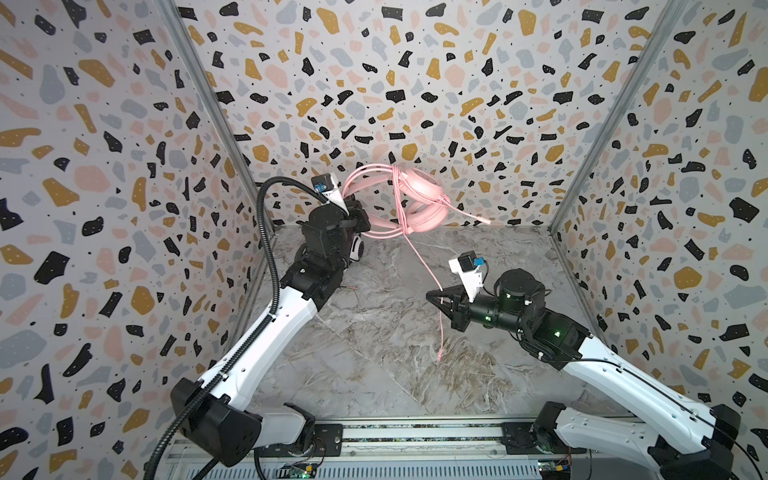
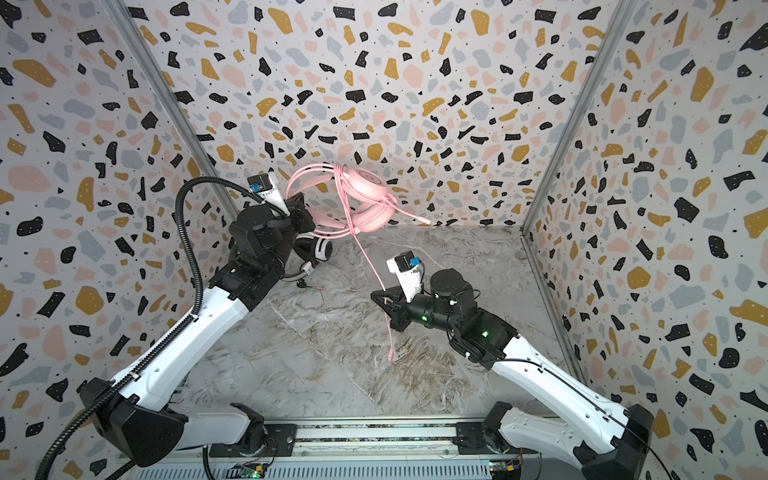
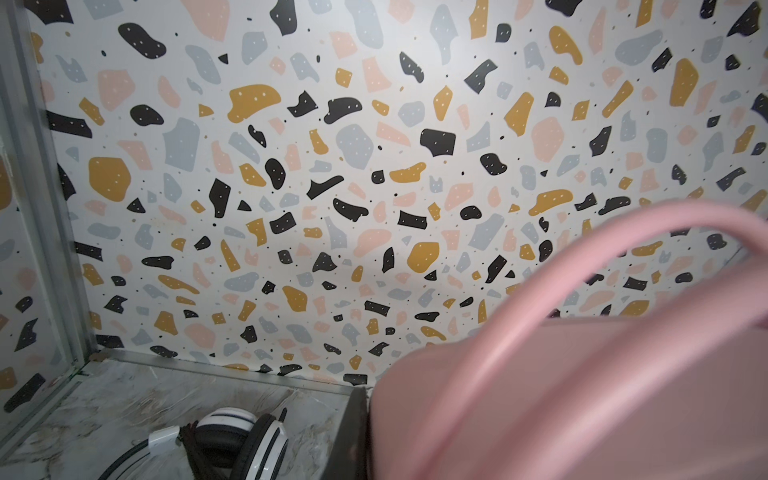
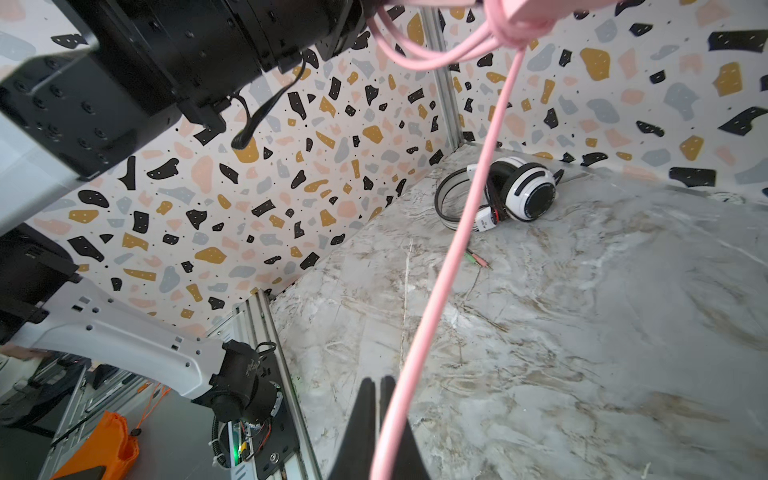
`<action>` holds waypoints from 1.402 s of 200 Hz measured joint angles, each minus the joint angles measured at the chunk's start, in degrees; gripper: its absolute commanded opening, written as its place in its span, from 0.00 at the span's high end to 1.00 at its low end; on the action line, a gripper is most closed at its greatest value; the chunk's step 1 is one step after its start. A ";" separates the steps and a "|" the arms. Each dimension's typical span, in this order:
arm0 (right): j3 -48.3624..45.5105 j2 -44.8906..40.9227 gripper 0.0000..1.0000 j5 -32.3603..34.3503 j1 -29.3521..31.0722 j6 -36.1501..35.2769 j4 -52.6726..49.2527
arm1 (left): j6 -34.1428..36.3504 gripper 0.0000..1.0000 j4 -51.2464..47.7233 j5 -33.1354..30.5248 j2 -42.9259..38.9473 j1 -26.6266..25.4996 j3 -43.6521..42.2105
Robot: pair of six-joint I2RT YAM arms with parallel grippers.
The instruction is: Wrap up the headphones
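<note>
Top view — left claw [image 1: 356, 211], clamped on the band of the pink headset [image 1: 419, 195], held it aloft at upper centre; right claw [image 1: 432, 296], shut apparently on the pink cable [image 1: 424, 266], tensioned it for winding.

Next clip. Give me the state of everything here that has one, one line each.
left gripper: shut on the band of the pink headset, holding it off the table.
right gripper: shut on the pink cable.
pink headset: in the air, several cable turns round it.
pink cable: partly wound, the rest runs down to the right gripper, plug end dangling below.
white-and-black headset: lying on the table, ungripped.
</note>
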 measured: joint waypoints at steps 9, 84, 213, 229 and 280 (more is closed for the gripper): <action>1.29 -0.02 1.00 0.85 0.00 -0.61 -1.49 | -0.28 1.00 -0.76 0.39 0.09 0.39 0.00; 18.05 7.23 1.00 4.74 1.77 -6.45 -13.62 | -0.55 1.00 -1.86 2.64 2.73 0.11 -1.14; 46.10 26.58 1.00 36.92 3.87 -28.35 -41.77 | 7.41 1.00 -8.28 0.00 -4.44 -9.84 -14.01; 45.83 26.58 1.00 39.30 4.31 -30.95 -41.40 | 7.37 1.00 -7.52 -0.87 -6.45 -9.86 -15.50; 41.24 25.99 0.99 49.13 4.02 -39.01 -34.67 | 9.03 1.00 -9.60 -2.29 -9.86 -9.90 -17.31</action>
